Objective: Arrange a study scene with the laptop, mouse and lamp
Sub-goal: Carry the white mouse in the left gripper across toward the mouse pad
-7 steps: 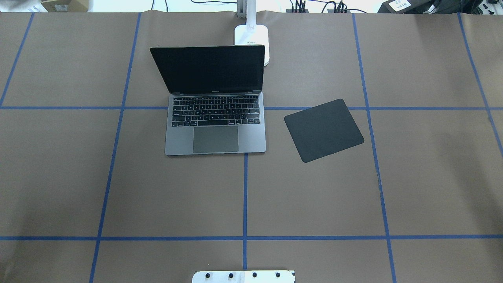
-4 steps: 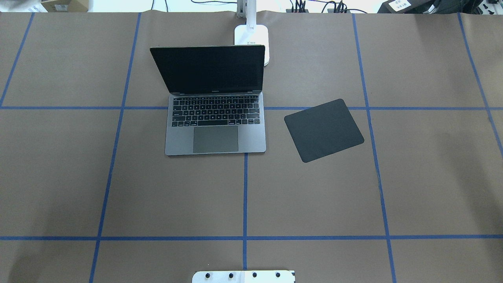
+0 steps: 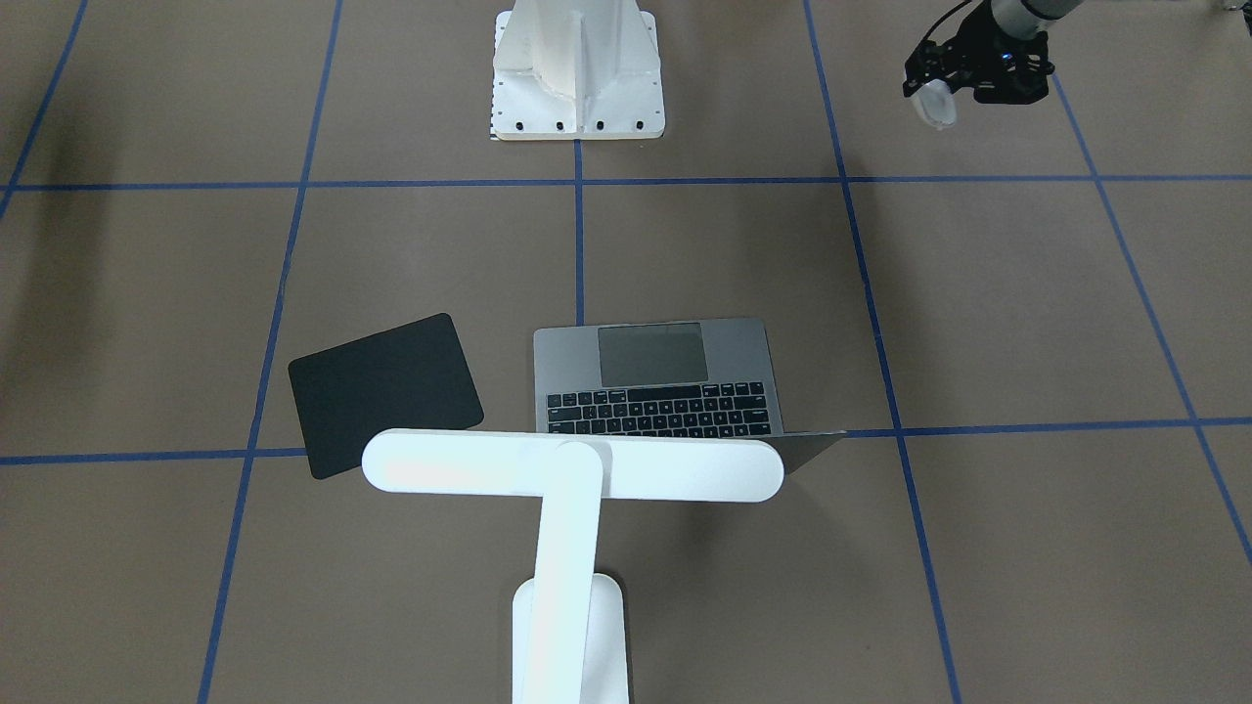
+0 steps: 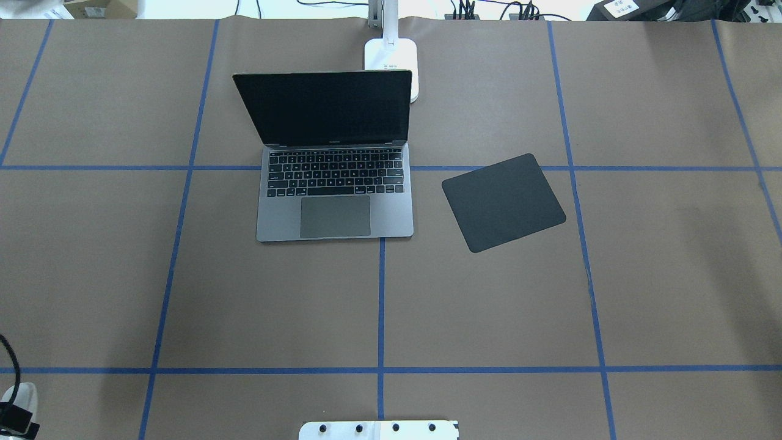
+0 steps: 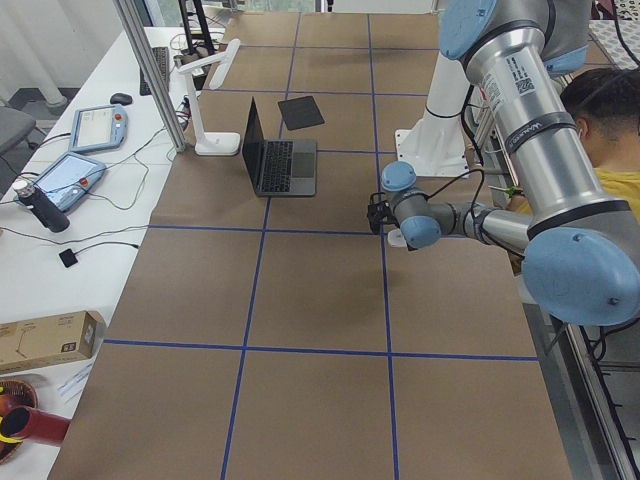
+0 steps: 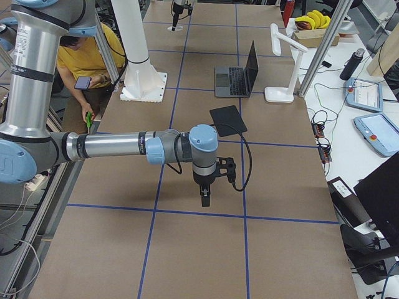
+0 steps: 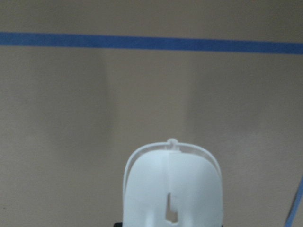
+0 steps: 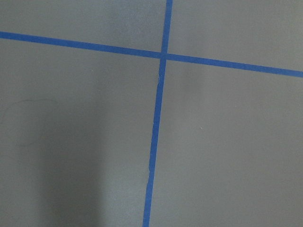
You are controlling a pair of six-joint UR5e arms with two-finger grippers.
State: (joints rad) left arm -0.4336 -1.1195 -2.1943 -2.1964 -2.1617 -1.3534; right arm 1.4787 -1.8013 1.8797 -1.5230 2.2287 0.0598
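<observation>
The open grey laptop (image 4: 335,217) sits on the table's far half, left of centre, with its screen up. The white lamp (image 3: 572,467) stands behind the laptop, its base (image 4: 391,58) at the far edge and its bar head over the laptop's lid. My left gripper (image 3: 944,90) is shut on the white mouse (image 3: 934,108) and holds it above the table at the near left; the mouse fills the bottom of the left wrist view (image 7: 173,189). My right gripper (image 6: 204,194) hangs over bare table at the right; I cannot tell whether it is open.
A flat black mat (image 4: 503,202) lies askew to the right of the laptop. The white flared pedestal (image 3: 577,73) stands at the near middle edge. Blue tape lines cross the brown table cover. A person sits beside the robot's base in the side views.
My left gripper with the mouse has come into the overhead view's bottom left corner. Laptop, lamp and mat have not moved.
</observation>
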